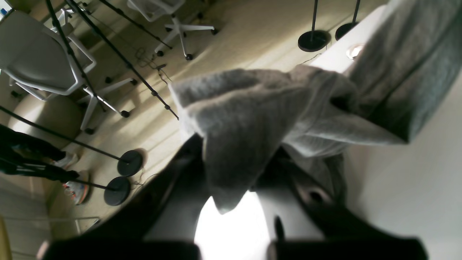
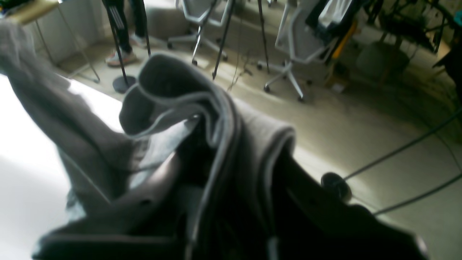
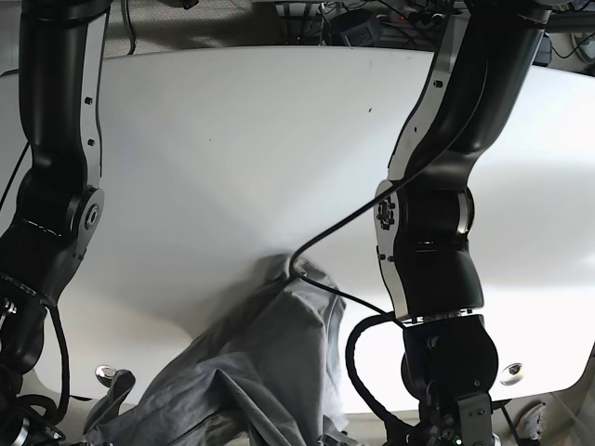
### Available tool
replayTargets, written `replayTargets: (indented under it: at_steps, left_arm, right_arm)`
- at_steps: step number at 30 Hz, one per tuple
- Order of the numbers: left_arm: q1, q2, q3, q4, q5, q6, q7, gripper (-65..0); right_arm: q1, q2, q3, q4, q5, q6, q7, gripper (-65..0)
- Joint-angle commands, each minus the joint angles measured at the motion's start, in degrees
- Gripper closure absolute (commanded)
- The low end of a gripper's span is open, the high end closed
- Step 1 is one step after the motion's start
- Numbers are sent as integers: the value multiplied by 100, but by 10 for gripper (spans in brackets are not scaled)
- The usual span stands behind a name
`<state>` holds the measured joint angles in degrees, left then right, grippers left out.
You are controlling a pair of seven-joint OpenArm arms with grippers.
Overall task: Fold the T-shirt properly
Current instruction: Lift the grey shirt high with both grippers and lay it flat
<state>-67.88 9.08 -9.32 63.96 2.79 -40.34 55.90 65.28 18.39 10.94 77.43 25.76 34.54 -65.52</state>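
Nearest the left wrist camera, the left gripper is seen with its dark fingers on either side of a bunched fold of the grey T-shirt; the cloth is pinched between them, and a pointed flap hangs down between the jaws. From that grip the fabric is stretched up and to the right, where a broader grey panel is draped over the edge of the white table. Beyond the cloth, a beige floor is seen, with black round stand bases and white wheeled chairs.

In the right wrist view, the right gripper is likewise closed on the T-shirt: a thick, rolled hem is clamped between its dark fingers, and the seam edges are curled above them. More cloth is pulled away to the upper left over the bright table. Farther off, chairs and a standing person's legs are visible, blurred.

In the base view, the T-shirt is shown crumpled at the near edge of the table, gathered into a peak toward the middle and spread downward out of frame. Both arms are reaching down toward that near edge, the left arm on the view's right and the right arm on its left. Neither gripper can be made out here.
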Motion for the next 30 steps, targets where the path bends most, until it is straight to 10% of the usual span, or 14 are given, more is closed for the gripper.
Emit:
replayTargets:
  at_steps: [1, 6, 14, 20, 28, 30]
  left_arm:
    - [-197, -25, 5, 96, -63, 34, -153, 0]
    - [972, -447, 5, 694, -81, 34, -100, 0]
    - [4313, -1862, -532, 2935, -98, 34, 23, 0]
    - [5517, -1871, -1701, 3111, -98, 34, 14, 0]
    - [5939, -1915, -1868, 2663, -46, 34, -645, -3]
    - [5834, -1967, -1868, 2540, -55, 34, -636, -161]
  right_arm:
    - [-9, 55, 18, 332, 101, 14, 174, -21]
    - [-1398, 20, 9, 1255, 101, 14, 174, -21]
    - [-4976, -824, 387, 3171, 101, 22, 24, -21]
    - [-6892, -1439, 352, 3549, 101, 22, 24, -21]
    - [-7675, -1430, 1, 3549, 101, 22, 24, -21]
    - [-7684, -1430, -254, 3549, 101, 22, 24, -21]
